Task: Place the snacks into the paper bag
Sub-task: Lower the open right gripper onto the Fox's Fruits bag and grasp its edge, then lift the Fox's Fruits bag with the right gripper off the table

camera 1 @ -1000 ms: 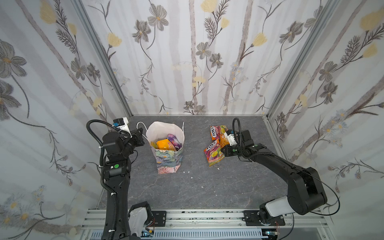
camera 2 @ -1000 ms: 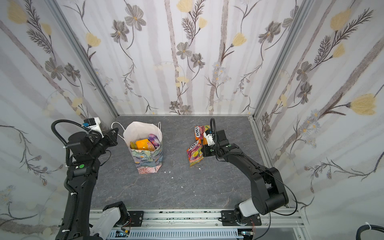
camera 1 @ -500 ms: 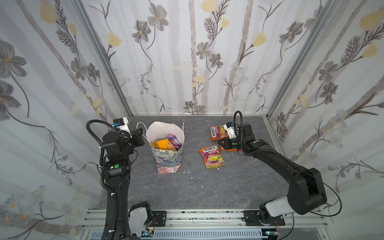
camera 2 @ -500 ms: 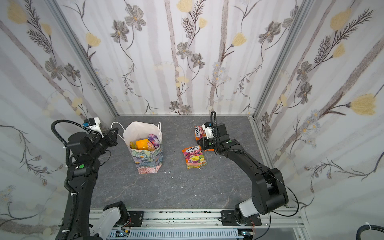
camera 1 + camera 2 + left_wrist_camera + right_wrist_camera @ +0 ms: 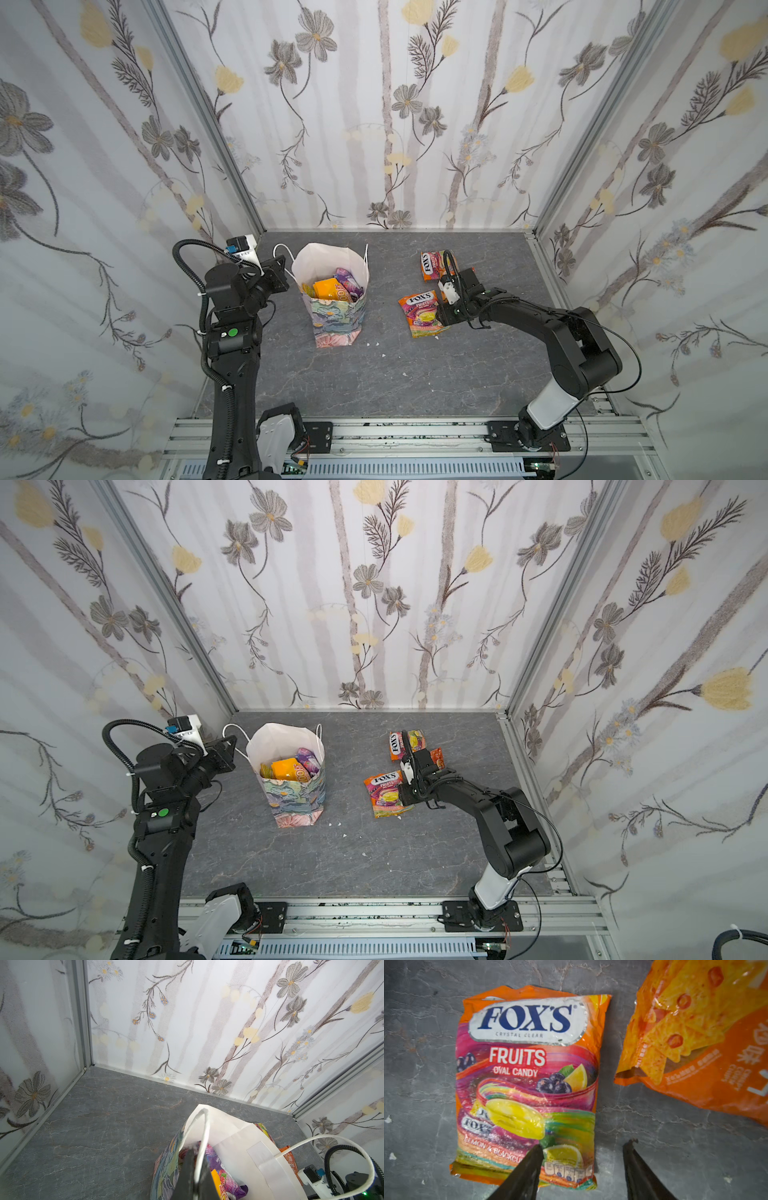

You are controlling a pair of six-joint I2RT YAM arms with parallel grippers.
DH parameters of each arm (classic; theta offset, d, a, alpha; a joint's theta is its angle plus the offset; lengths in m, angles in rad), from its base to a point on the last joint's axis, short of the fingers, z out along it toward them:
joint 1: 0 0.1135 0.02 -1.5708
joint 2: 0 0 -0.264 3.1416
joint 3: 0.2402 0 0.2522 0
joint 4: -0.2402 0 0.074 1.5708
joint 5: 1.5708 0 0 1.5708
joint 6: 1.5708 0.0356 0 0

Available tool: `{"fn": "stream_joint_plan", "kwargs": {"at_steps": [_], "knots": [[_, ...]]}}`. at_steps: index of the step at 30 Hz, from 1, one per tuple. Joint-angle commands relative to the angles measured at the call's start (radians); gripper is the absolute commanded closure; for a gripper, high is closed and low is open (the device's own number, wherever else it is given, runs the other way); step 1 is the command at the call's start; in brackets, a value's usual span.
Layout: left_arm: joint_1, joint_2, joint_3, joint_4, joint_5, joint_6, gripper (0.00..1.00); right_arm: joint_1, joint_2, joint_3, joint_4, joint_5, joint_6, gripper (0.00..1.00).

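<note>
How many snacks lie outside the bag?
3: near FOX'S pouch at the right gripper, far FOX'S pouch toward the back, chip pouch between them, partly hidden under the gripper.

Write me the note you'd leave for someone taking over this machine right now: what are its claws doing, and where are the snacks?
Left gripper: shut on the rim of the paper bag, which stands upright.
Right gripper: open and empty, low over a bottom corner of the FOX'S Fruits pouch, which lies flat on the table.
Done: several packs are in the bag, with an orange pack and a purple pack on top.
Left: the FOX'S Fruits pouch, a second FOX'S pouch nearer the back wall, and an orange chip pouch beside it.
</note>
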Motion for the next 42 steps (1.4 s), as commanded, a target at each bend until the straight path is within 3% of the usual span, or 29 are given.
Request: {"fn": "stream_joint_plan", "kwargs": {"at_steps": [1, 10, 14, 16, 20, 24, 28, 42], "knots": [[0.001, 0.0, 0.0, 0.036, 0.0, 0.003, 0.95, 0.004, 0.024, 0.0, 0.043, 0.001, -0.042, 0.38], [0.001, -0.002, 0.0, 0.037, 0.0, 0.003, 0.95, 0.005, 0.058, 0.001, 0.092, -0.036, -0.038, 0.41], [0.002, -0.001, 0.0, 0.037, 0.0, 0.004, 0.95, 0.005, 0.072, 0.003, 0.102, -0.04, -0.036, 0.51], [0.003, -0.001, 0.002, 0.037, 0.0, 0.005, 0.95, 0.005, 0.079, 0.006, 0.098, -0.03, -0.032, 0.59], [0.001, 0.0, 0.0, 0.037, 0.001, 0.005, 0.94, 0.004, 0.081, 0.006, 0.098, -0.03, -0.024, 0.86], [0.002, -0.001, 0.003, 0.037, 0.002, 0.005, 0.94, 0.004, 0.069, 0.011, 0.091, -0.026, -0.015, 0.96], [0.003, -0.002, 0.001, 0.037, 0.002, 0.004, 0.94, 0.005, 0.048, 0.016, 0.081, -0.037, -0.012, 1.0], [0.001, -0.006, 0.002, 0.036, 0.003, 0.003, 0.94, 0.006, -0.097, 0.061, 0.065, -0.177, 0.032, 1.0]]}}
